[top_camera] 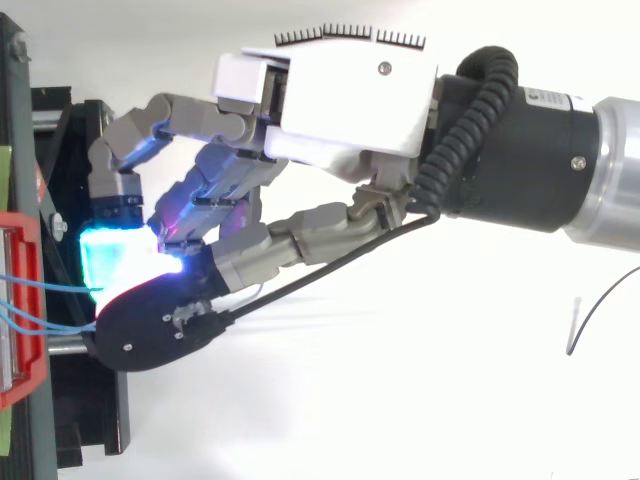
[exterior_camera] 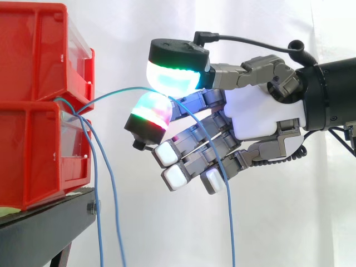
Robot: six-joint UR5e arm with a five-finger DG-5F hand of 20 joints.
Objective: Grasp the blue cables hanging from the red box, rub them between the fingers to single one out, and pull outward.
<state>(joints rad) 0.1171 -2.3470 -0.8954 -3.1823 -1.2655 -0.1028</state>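
Blue and thin, so kinda risking a slip: pinching one cable [exterior_camera: 114, 92] between pads [exterior_camera: 172, 75] of hand [exterior_camera: 261, 119], just off box [exterior_camera: 33, 150] at stand [exterior_camera: 44, 228] edge; holding still, not tipping box.

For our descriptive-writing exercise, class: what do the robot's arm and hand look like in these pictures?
The hand has a white, boxy palm and grey, segmented fingers. Two large domed pads in black housings glow cyan, green and magenta; smaller pads glow white. The arm behind is a black cylinder, then silver.
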